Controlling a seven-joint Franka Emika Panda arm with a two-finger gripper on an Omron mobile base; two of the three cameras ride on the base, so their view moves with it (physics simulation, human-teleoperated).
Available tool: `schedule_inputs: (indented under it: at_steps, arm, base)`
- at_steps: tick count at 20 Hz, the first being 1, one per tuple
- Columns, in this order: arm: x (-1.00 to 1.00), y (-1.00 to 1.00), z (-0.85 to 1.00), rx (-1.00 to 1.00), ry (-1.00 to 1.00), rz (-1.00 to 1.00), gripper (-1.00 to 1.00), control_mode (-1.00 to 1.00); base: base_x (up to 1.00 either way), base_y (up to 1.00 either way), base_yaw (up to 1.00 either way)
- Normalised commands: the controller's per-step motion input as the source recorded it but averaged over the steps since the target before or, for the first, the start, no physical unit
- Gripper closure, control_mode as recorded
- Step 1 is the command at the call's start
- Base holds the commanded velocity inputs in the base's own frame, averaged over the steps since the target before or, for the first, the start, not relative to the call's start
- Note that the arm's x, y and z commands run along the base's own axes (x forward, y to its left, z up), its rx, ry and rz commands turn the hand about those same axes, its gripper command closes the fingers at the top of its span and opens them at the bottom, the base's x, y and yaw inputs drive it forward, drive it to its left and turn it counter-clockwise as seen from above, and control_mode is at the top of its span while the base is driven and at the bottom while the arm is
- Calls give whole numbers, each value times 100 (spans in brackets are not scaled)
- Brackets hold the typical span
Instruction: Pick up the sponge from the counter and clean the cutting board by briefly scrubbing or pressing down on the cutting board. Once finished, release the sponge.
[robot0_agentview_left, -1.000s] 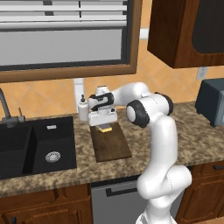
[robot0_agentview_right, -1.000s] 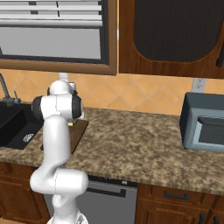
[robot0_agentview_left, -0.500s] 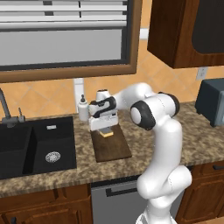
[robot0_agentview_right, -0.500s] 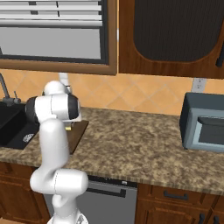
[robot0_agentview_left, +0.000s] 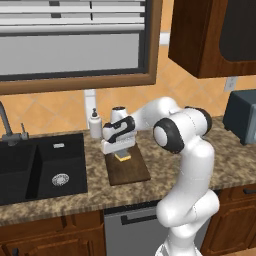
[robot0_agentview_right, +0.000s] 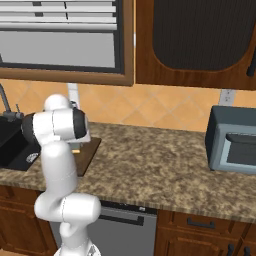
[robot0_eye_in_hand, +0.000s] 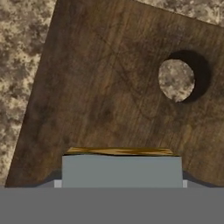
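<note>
The end effector (robot0_agentview_left: 121, 152) is gripping the sponge (robot0_agentview_left: 122, 157) from above and holding it directly beneath itself, at or just over the far end of the cutting board (robot0_agentview_left: 128, 169); contact cannot be told. In the hand view the sponge (robot0_eye_in_hand: 121, 168) is showing a grey-blue face with a thin yellow edge, its long axis running across the fingers. The dark, grained board (robot0_eye_in_hand: 113, 87) is stretching beyond it, its small hole (robot0_eye_in_hand: 176, 80) lying farther off, with the speckled surface (robot0_agentview_left: 150, 186) all around.
</note>
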Motion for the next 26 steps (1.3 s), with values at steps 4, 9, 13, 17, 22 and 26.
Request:
schedule_inputs:
  at_steps: [4, 9, 13, 17, 22, 26]
  arm:
    - [-78, 0, -54, 5, -4, 0, 100, -100]
    - [-75, -3, -56, 4, 0, 0, 100, -100]
    - [-74, -9, -47, 1, 0, 0, 100, -100]
    - [-88, -11, -39, 0, -1, 0, 100, -100]
    - [-88, -10, -37, 0, -1, 0, 100, -100]
    - [-78, -11, -36, 0, -1, 0, 100, -100]
  base:
    - [0, 0, 0]
    - [0, 0, 0]
    - [0, 0, 0]
    - [0, 0, 0]
    - [0, 0, 0]
    - [0, 0, 0]
